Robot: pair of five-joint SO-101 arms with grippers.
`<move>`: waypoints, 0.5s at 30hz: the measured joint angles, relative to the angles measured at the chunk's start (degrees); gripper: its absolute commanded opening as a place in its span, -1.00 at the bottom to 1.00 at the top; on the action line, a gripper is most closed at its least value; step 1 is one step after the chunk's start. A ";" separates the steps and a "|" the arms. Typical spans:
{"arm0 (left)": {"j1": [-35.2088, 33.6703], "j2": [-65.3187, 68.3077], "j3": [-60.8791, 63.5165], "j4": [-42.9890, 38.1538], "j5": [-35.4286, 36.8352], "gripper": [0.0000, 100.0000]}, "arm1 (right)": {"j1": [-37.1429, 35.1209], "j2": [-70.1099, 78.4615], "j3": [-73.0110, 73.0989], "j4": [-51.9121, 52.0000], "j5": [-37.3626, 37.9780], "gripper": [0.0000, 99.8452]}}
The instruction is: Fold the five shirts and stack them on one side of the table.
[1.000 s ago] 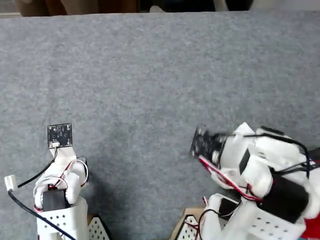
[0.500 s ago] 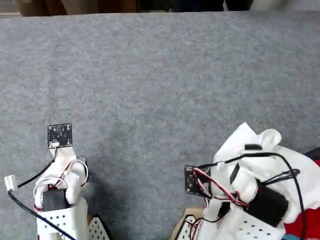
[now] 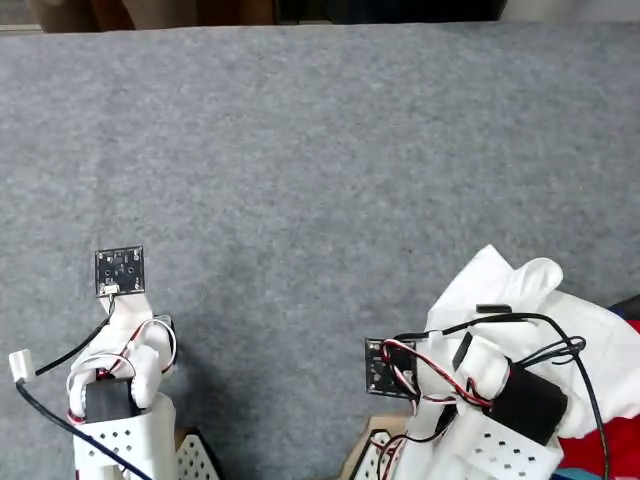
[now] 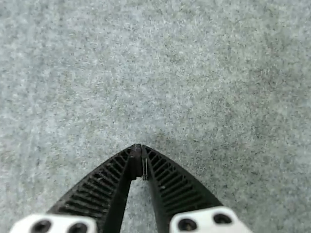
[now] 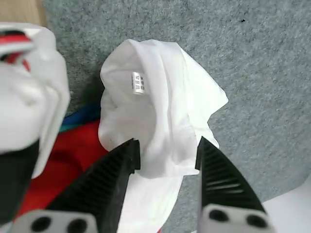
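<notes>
Grey felt covers the desk (image 3: 300,150). On the left, nothing has changed: the left gripper (image 4: 138,162) has stayed parked low over the felt, its fingers closed tip to tip on nothing. On the right, the arm has swung back toward its base within the last second, and a crumpled white shirt (image 3: 505,285) now lies uncovered at the desk's near right corner, on top of a red shirt (image 5: 82,160). The right gripper (image 5: 166,154) hangs over the white one, fingers parted wide astride a bunched fold. That looks like a first pick being lined up — nothing is folded or stacked yet.
</notes>
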State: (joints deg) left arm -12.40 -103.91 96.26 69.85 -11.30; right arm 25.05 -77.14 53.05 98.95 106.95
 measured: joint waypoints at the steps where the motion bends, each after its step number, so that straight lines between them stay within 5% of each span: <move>1: 0.00 0.00 0.00 0.09 0.00 -0.96 | 0.00 0.00 0.88 -0.88 0.00 -0.58; 15: 0.00 0.00 0.00 0.18 0.00 -0.96 | 0.00 0.00 7.21 -10.90 0.00 -0.59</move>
State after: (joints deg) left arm -12.40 -103.91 96.26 70.02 -11.30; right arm 25.05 -77.14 60.26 88.04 106.95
